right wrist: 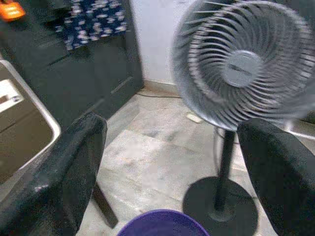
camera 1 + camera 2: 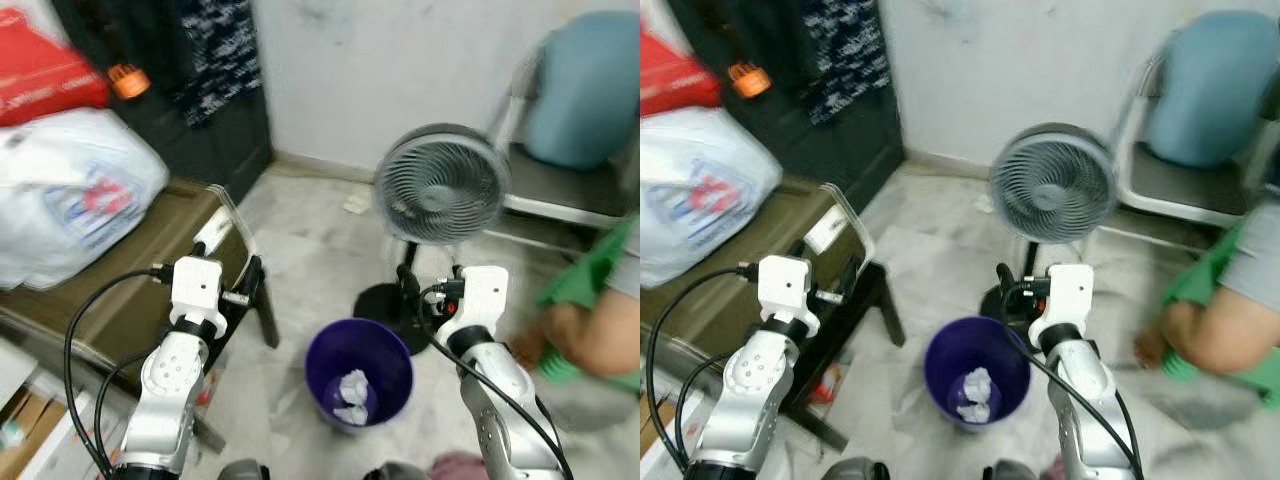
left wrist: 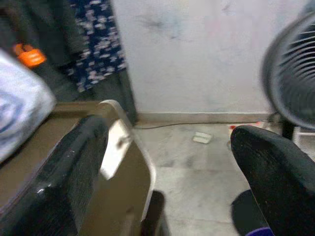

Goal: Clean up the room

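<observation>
A purple bin stands on the pale floor between my two arms, with crumpled white paper inside it. My left gripper is raised beside the brown table's corner, open with nothing between its fingers. My right gripper is held up above the bin and in front of the fan's pole, also open and empty. A small white scrap lies on the floor near the wall.
A grey standing fan on a black base is just beyond the bin. The low brown table at left carries a white plastic bag. A person in green crouches at right. A chair with a blue cushion stands behind.
</observation>
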Motion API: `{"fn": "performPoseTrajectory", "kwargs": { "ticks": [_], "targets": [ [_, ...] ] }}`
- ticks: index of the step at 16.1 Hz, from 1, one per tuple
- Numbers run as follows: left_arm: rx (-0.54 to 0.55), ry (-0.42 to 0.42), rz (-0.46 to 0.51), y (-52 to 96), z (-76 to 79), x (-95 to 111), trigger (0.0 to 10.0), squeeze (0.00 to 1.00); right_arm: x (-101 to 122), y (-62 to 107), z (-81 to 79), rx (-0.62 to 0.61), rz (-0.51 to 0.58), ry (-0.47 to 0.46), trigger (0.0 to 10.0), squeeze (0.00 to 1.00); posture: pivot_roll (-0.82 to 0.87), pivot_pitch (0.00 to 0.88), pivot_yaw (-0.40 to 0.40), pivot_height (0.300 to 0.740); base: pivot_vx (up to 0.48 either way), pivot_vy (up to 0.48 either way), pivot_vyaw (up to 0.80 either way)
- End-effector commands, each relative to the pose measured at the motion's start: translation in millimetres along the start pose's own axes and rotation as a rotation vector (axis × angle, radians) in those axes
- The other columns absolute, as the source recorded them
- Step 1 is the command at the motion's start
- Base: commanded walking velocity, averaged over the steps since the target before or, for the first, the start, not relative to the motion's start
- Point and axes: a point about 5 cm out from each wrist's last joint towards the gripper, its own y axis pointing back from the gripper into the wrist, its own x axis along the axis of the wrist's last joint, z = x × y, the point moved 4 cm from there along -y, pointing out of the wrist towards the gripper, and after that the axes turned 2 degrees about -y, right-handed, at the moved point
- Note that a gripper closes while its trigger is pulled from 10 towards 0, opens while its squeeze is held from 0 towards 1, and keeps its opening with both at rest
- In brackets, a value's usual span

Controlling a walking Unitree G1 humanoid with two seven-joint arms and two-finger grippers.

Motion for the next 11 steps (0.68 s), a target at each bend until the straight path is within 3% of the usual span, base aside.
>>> {"fn": "performPoseTrajectory", "kwargs": {
  "ticks": [1, 11],
  "targets": [
    [0.011, -0.012, 0.0, -1.8, -4.5, 2, 10.0, 0.0, 5, -5.0, -6.3, 0.027, 0.007, 0.006, 10.0, 0.0, -0.15, 0.0, 0.047, 0.74, 0.0, 0.0, 0.8],
    [0.075, 0.007, -0.006, -2.0, -12.8, 3, 10.0, 0.0, 13, -20.6, -16.7, 0.072, 0.017, 0.018, 10.0, 0.0, -0.14, 0.0, 0.023, 0.74, 0.0, 0.0, 0.8]
  ]
}}
